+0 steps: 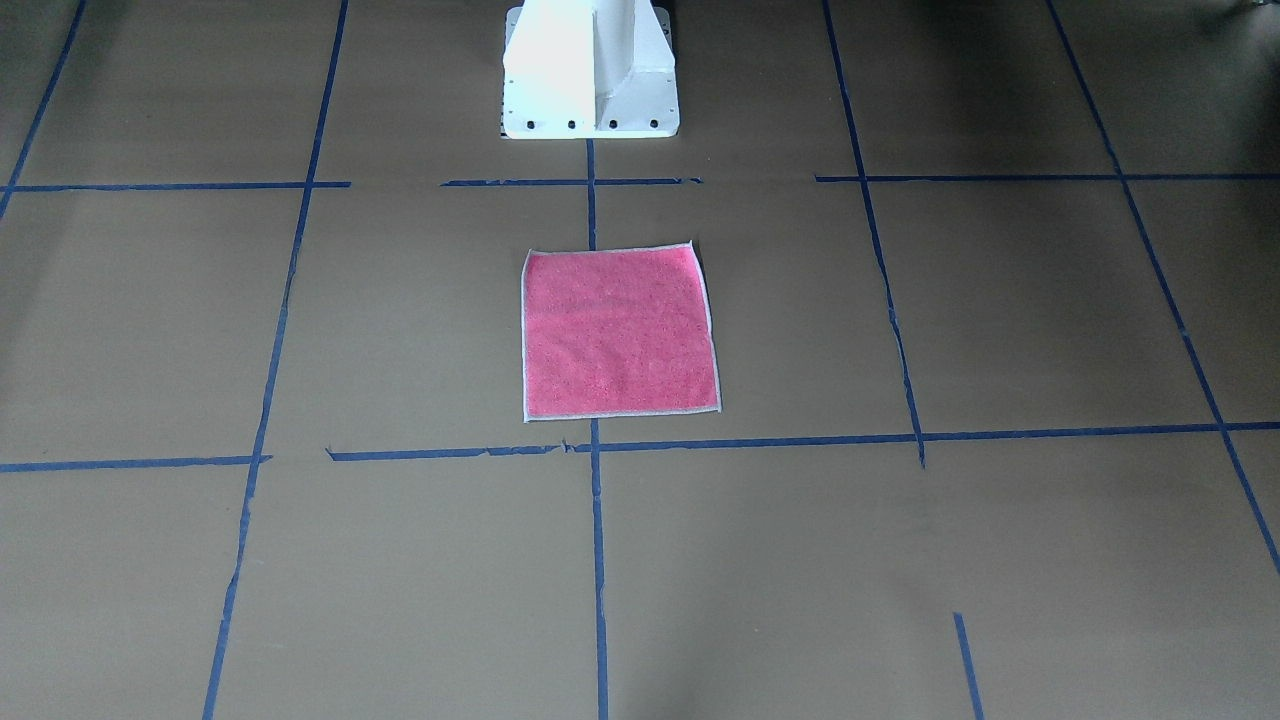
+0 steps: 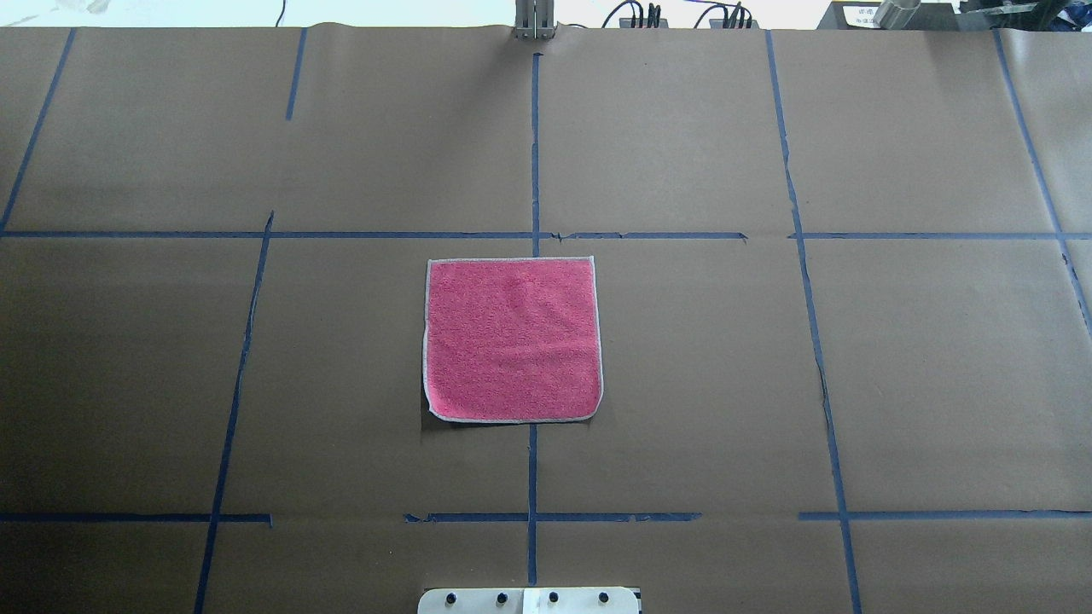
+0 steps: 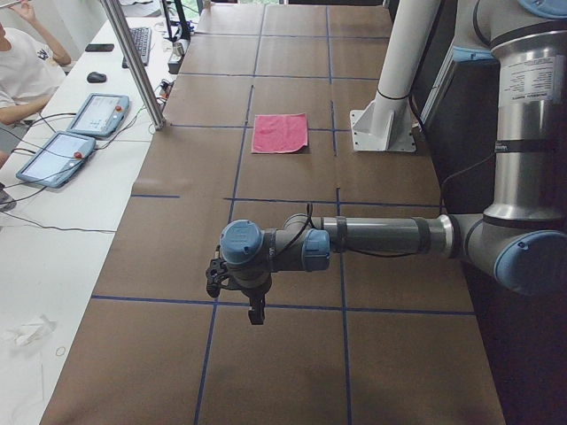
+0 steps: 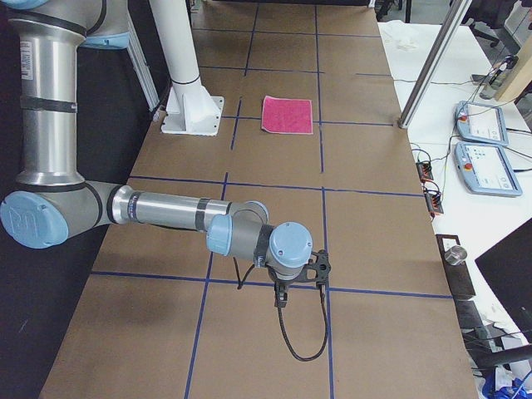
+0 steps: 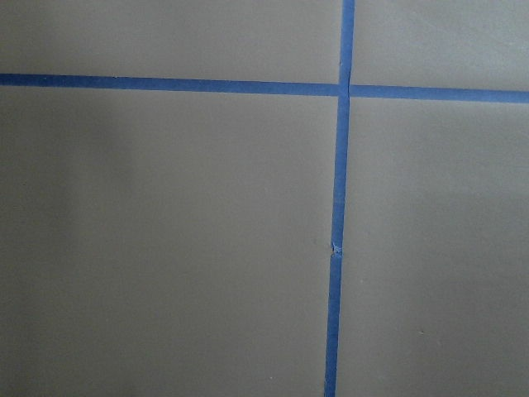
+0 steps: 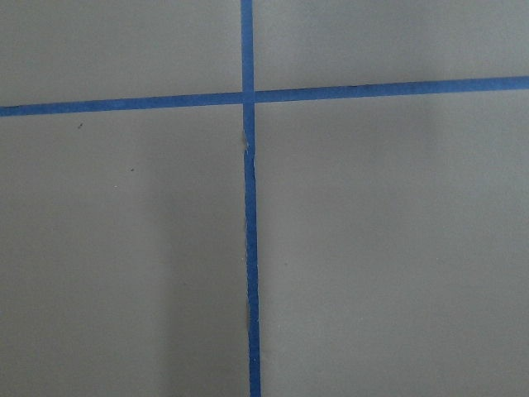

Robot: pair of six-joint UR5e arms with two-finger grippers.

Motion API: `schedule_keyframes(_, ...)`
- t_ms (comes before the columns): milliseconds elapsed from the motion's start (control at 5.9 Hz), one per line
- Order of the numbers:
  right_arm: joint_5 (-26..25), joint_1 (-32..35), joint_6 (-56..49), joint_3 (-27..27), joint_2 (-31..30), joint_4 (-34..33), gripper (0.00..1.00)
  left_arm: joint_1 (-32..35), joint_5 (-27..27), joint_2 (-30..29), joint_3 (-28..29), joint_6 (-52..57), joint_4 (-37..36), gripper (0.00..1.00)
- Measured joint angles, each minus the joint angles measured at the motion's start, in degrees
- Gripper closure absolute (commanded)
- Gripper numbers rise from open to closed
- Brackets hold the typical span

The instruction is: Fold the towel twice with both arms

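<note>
left arm (image 3: 381,237): nearest us in the left side view, stretched low over the table (image 3: 292,354) at one end, well apart from the towel.
left gripper (image 3: 255,310): points down over bare table. we cannot tell how wide it stands, and we see nothing hanging from it. its wrist view shows only crossed tape (image 5: 335,248).
right arm (image 4: 166,212): in the same pose at the opposite end of the table.
right gripper (image 4: 281,296): points down as well. we cannot tell its opening, and we see no cloth in it.
base (image 2: 529,599): white, at the robot's edge of the table, between the two arms.
towel (image 2: 512,339): lies just beyond the base, flat, pink face up, with no fold made. it lies over the centre tape line, between two cross lines.
risk, approach: we judge that both arms must come in from opposite ends onto one small cloth. poor timing could bring the wrists or cables together over it.
risk, grasp: the towel lies flush on the paper cover. fingers that come down too shallow would slip off the edging, and fingers that come down too deep could pinch or tear the paper.
risk, first fold: if the two corners are taken unevenly, or lifted at different rates, the edges would land askew.
risk, drag: terry likely grips the paper. a low carry could pull the whole towel along instead of folding it.
risk, second fold: the doubled cloth is thicker, so one layer could escape the pinch and fall open.
</note>
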State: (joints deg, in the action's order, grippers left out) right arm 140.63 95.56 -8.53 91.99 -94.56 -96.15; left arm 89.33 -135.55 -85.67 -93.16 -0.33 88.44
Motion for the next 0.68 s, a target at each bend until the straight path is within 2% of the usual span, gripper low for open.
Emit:
schedule_keyframes(339, 0.16, 0.05, 0.12, 0.34, 0.44, 0.00, 0.00, -0.10, -0.02, -0.43, -0.37, -0.41, 0.06, 0.00)
schedule_keyframes(678, 0.32, -0.99, 1.53, 1.47, 3.10, 0.00, 0.00, -2.16, 0.06, -2.57, -3.37, -3.51, 0.59, 0.00)
